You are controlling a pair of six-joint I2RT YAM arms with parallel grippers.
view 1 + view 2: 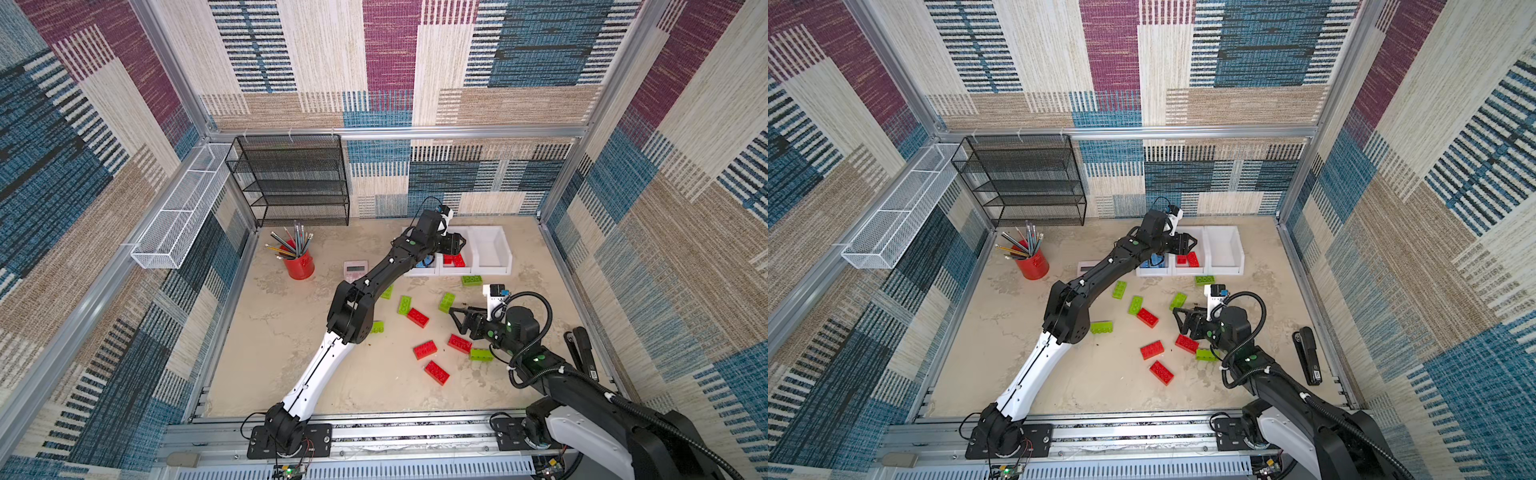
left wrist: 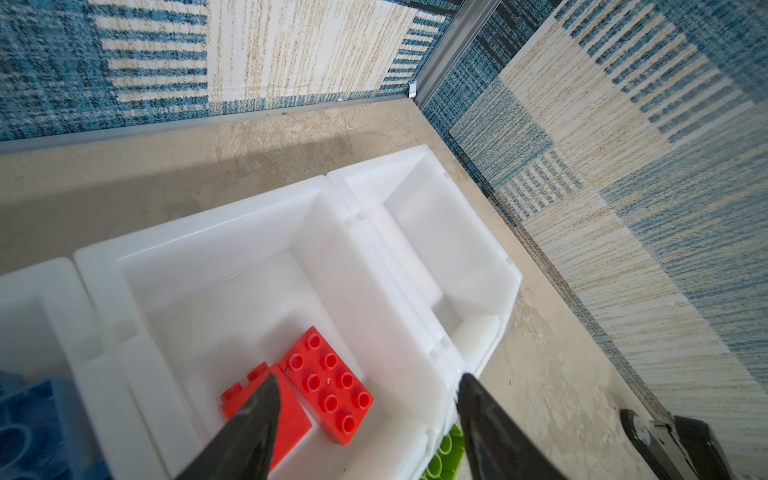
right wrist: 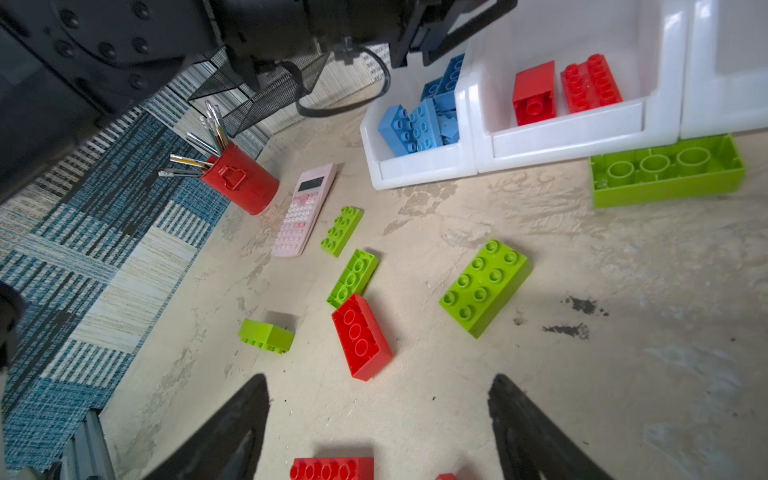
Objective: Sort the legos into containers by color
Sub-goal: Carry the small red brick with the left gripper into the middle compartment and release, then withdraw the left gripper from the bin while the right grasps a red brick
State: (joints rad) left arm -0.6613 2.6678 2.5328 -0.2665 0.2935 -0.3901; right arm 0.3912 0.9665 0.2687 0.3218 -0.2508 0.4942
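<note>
Hanging over the middle container point(image 2: 199, 232) at the far side of the table point(image 1: 291, 365), the left gripper point(image 2: 369, 378) has its fingers spread apart and holds nothing. Two red legos point(image 2: 328, 384) lie in that container right under the gripper, side by side. The left container point(image 3: 415, 174) next to it holds a heap of blue legos point(image 3: 419, 124).

The right gripper point(image 3: 379, 378) is low over the near right part of the table. Its fingers are wide apart too, with nothing between them. An upside-down red lego point(image 3: 361, 336) lies on the table a little in front of this gripper, right beside a green lego point(image 3: 353, 276). A second red lego point(image 3: 332, 468) sits just under the gripper.

In both top views, more red and green legos are scattered on the table between the two arms. One big green lego point(image 3: 667, 170) lies upside down right against the front of the containers.
</note>
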